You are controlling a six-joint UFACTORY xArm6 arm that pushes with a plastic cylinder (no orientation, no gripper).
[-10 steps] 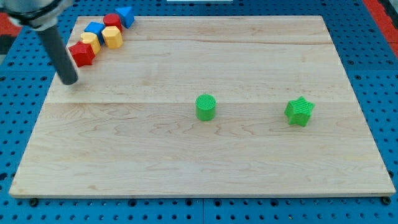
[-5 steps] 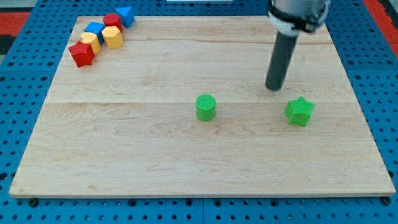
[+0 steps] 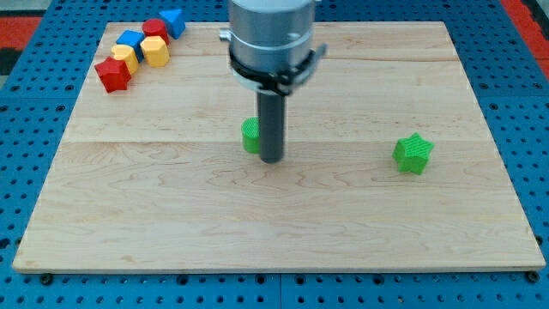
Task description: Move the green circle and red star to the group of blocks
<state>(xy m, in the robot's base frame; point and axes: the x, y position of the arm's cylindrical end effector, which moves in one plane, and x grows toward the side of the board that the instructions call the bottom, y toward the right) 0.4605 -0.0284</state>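
Note:
The green circle (image 3: 250, 136) sits near the board's middle, partly hidden behind my rod. My tip (image 3: 272, 159) rests on the board against the circle's right side. The red star (image 3: 112, 75) lies at the lower left end of the group of blocks at the view's top left. That group also holds a yellow block (image 3: 125, 57), a second yellow block (image 3: 155, 50), a blue block (image 3: 130, 39), a red block (image 3: 155, 28) and a blue block (image 3: 173, 21).
A green star (image 3: 413, 154) lies alone at the view's right. The wooden board (image 3: 283, 232) sits on a blue pegboard.
My tip swung from the top left over to the right near the green star, then came back left to the green circle. The circle has shifted left and slightly up.

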